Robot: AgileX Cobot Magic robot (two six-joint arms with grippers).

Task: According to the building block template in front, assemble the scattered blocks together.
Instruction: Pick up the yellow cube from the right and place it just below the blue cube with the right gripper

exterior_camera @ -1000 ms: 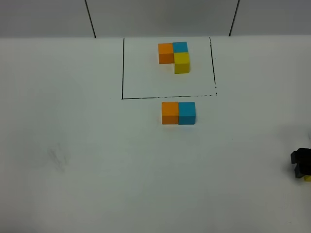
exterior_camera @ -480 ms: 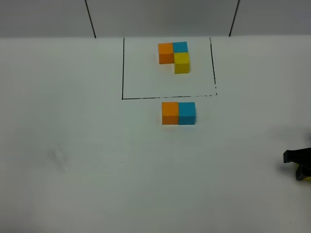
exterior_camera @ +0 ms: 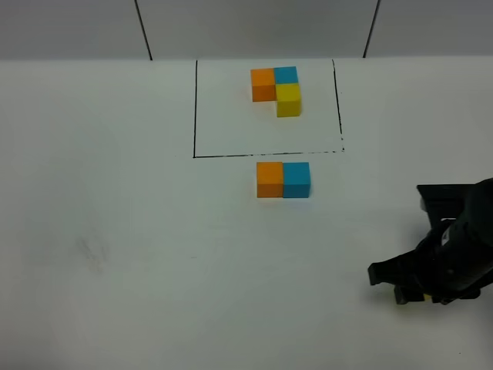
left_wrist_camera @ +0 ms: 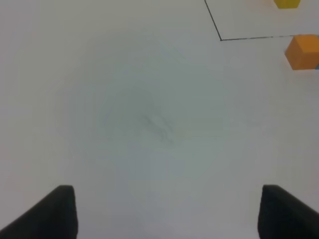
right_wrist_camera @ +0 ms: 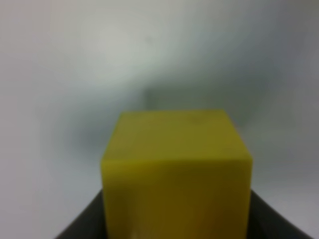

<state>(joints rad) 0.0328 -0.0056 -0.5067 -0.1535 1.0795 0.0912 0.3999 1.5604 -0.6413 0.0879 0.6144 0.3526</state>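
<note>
White table (exterior_camera: 139,231), right gripper (exterior_camera: 412,291) clamps yellow cube (right_wrist_camera: 175,169), left gripper (left_wrist_camera: 164,211) jaws apart, no text.

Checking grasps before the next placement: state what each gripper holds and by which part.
The right gripper holds the yellow cube by its two opposite side faces. The left gripper is open and holds nothing.

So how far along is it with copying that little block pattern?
Done: the loose orange cube and blue cube sit side by side below the framed template, matching its top row. In hand: the right gripper carries the yellow cube. Left: setting it against the blue cube's near side. The left gripper is open and empty.
</note>
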